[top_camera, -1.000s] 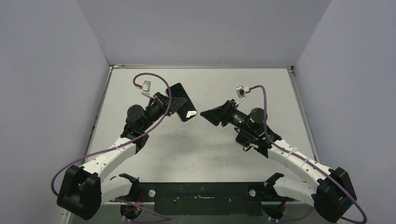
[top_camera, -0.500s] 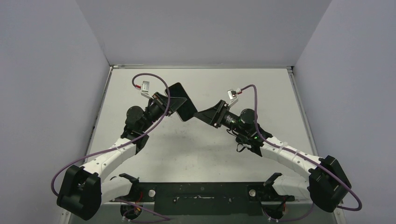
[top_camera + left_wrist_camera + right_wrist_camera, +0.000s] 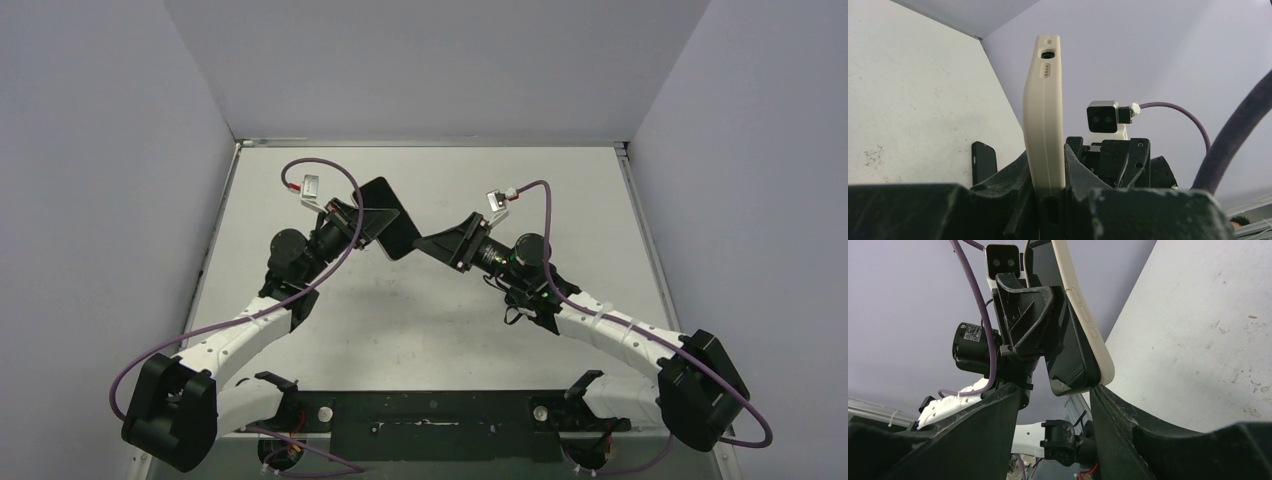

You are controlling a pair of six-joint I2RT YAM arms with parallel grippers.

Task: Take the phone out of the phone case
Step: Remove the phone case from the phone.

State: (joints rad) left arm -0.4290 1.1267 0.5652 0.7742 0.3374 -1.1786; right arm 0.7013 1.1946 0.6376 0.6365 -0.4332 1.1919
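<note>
Over the middle of the table (image 3: 450, 330), you are seeing the two arms meeting nose to nose. The left gripper (image 3: 372, 228) is clamping the cream phone case (image 3: 1044, 120) across its flat faces and holding it clear of the surface. From the left wrist, the case is standing on edge between the black fingers (image 3: 1075, 165), with its port end pointing away from the wrist. The black phone (image 3: 1062, 347) is sitting inside the case. In the right wrist view, one left finger is pressing on the dark screen while the cream back is facing the other way.

The right gripper (image 3: 1058, 390) is hovering at the phone's lower corner with its jaws spread wide. That corner is poking into the gap between them. One right finger (image 3: 1125, 422) is lying right up against the cream corner, though you cannot tell whether it is truly touching. The other right finger is standing well apart from the screen. The right gripper is therefore gripping nothing.

From above, the phone is showing as a tilted black slab just beside the right gripper's tip. A purple cable (image 3: 335, 175) is looping over the left wrist, and another is arching over the right. The right arm's wrist camera (image 3: 1102, 116) is peering back from behind the case in the left wrist view.
</note>
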